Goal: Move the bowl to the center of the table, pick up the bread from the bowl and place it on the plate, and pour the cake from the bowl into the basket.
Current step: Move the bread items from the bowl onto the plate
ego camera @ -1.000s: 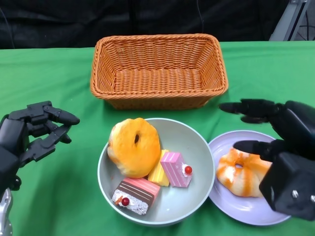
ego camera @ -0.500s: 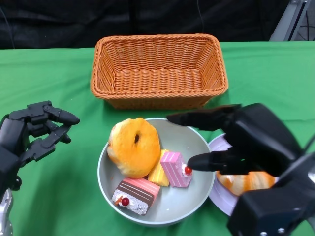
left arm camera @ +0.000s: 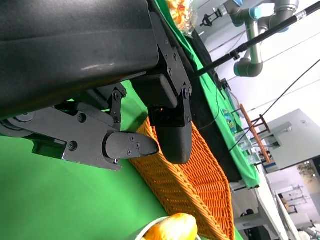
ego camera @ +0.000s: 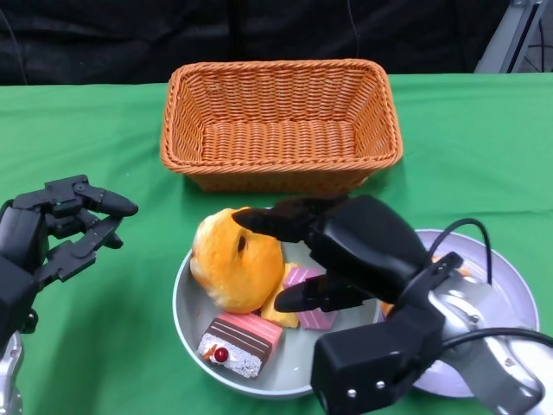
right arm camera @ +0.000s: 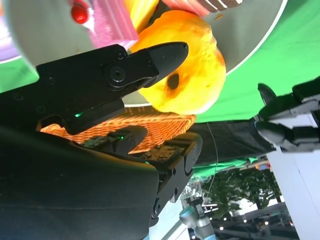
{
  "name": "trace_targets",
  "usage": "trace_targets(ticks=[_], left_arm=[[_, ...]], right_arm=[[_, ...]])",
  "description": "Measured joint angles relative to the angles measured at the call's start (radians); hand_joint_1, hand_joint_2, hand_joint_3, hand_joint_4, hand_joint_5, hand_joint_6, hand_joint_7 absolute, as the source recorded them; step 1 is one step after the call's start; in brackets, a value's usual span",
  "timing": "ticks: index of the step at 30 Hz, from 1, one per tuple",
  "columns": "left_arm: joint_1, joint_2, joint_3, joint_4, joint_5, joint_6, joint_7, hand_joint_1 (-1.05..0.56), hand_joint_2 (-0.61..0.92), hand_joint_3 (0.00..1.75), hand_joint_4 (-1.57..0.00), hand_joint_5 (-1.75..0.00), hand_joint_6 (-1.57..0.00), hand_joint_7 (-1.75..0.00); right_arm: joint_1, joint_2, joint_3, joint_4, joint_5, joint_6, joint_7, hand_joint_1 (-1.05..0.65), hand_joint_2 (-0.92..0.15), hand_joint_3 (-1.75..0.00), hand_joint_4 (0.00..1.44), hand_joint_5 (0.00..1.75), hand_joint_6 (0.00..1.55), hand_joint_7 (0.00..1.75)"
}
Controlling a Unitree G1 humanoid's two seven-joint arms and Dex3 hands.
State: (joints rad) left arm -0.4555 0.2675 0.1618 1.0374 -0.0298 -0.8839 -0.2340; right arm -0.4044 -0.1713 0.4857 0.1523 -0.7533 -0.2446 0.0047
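A grey-green bowl (ego camera: 192,322) sits before the wicker basket (ego camera: 276,121). It holds an orange ring bread (ego camera: 226,264), a chocolate cake (ego camera: 238,340), a yellow slice (ego camera: 275,309) and a pink cake (ego camera: 300,278) partly under my right hand. My right hand (ego camera: 346,246) hovers over the bowl with fingers spread, one reaching over the bread's top and the thumb above the pink cake. The right wrist view shows a fingertip (right arm camera: 165,54) lying across the bread (right arm camera: 192,75); no grip shows. The lilac plate (ego camera: 505,281) is at the right, its contents hidden by my arm. My left hand (ego camera: 56,233) is shut at the left.
Green cloth covers the table, with a dark backdrop behind it. A black cable loops over the plate near my right wrist. In the left wrist view the basket (left arm camera: 192,182) and an edge of the bread (left arm camera: 172,229) lie past the fingers (left arm camera: 131,145).
My right hand has swung left from above the plate to over the bowl, its fingers now at the ring bread. The left hand has stayed in place.
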Motion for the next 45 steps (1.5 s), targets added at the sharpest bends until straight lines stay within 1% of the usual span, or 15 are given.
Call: trace_targets(ticks=[2, 4, 7, 10, 17, 24, 29, 33, 35, 38, 45], left_arm=[[0.000, 0.001, 0.000, 0.000, 0.000, 0.001, 0.001, -0.16, 0.92, 0.32, -0.81, -1.38, -0.91, -0.80], [0.000, 0.001, 0.000, 0.000, 0.000, 0.002, 0.001, -0.16, 0.92, 0.32, -0.81, -1.37, -0.91, -0.79], [0.000, 0.002, 0.000, 0.000, 0.001, 0.004, 0.006, -0.16, 0.92, 0.33, -0.82, -1.38, -0.91, -0.79], [0.000, 0.007, -0.003, 0.000, 0.021, 0.006, 0.027, -0.18, 0.92, 0.32, -0.83, -1.38, -0.92, -0.79], [-0.001, 0.010, -0.003, -0.003, 0.037, 0.048, 0.071, -0.16, 0.92, 0.33, -0.84, -1.39, -0.93, -0.79], [-0.001, 0.010, 0.003, -0.024, 0.026, 0.104, 0.077, -0.19, 0.92, 0.30, -0.81, -1.37, -0.92, -0.78], [0.000, 0.009, 0.005, -0.039, 0.029, 0.113, 0.110, -0.21, 0.92, 0.30, -0.79, -1.35, -0.91, -0.79], [0.000, 0.009, 0.004, -0.041, 0.030, 0.114, 0.122, -0.30, 0.92, 0.29, -0.79, -1.34, -0.91, -0.80], [0.000, 0.009, 0.003, -0.041, 0.030, 0.114, 0.125, -0.31, 0.92, 0.29, -0.79, -1.34, -0.91, -0.81], [0.000, 0.008, 0.002, -0.041, 0.029, 0.114, 0.126, -0.24, 0.92, 0.29, -0.82, -1.28, -0.91, -0.79], [0.000, 0.006, 0.003, -0.042, 0.027, 0.114, 0.128, -0.19, 0.92, 0.28, -0.85, -1.27, -0.92, -0.82]], right_arm=[[-0.013, 0.010, 0.012, 0.045, -0.025, -0.006, -0.039, -0.85, -0.89, 0.00, 0.21, 0.00, 0.22, 0.00], [-0.026, 0.015, 0.027, 0.084, -0.044, -0.009, -0.076, -0.86, -0.89, 0.00, 0.18, 0.00, 0.21, 0.00], [-0.044, 0.026, 0.042, 0.149, -0.069, -0.029, -0.140, -0.87, -0.89, 0.00, 0.11, 0.00, 0.14, 0.00], [-0.068, 0.041, 0.062, 0.229, -0.084, -0.045, -0.204, -0.88, -0.89, 0.00, 0.07, 0.00, 0.10, 0.00], [-0.101, 0.063, 0.098, 0.342, -0.101, -0.061, -0.248, -0.90, -0.89, 0.00, 0.02, 0.00, 0.06, 0.00], [-0.167, 0.105, 0.144, 0.489, -0.128, -0.082, -0.348, -0.94, -0.90, 0.00, 0.02, 0.00, 0.03, 0.00], [-0.227, 0.152, 0.170, 0.600, -0.154, -0.094, -0.441, -0.94, -0.89, 0.00, 0.01, 0.00, 0.04, 0.01], [-0.251, 0.177, 0.195, 0.667, -0.169, -0.096, -0.498, -0.93, -0.89, 0.00, 0.00, 0.00, 0.05, 0.01], [-0.267, 0.180, 0.200, 0.691, -0.176, -0.096, -0.520, -0.92, -0.89, 0.00, 0.00, 0.00, 0.05, 0.01], [-0.287, 0.187, 0.211, 0.730, -0.179, -0.096, -0.535, -0.91, -0.88, 0.00, 0.01, 0.00, 0.07, 0.01], [-0.323, 0.196, 0.230, 0.789, -0.181, -0.091, -0.536, -0.90, -0.87, 0.00, 0.00, 0.00, 0.01, 0.00]])
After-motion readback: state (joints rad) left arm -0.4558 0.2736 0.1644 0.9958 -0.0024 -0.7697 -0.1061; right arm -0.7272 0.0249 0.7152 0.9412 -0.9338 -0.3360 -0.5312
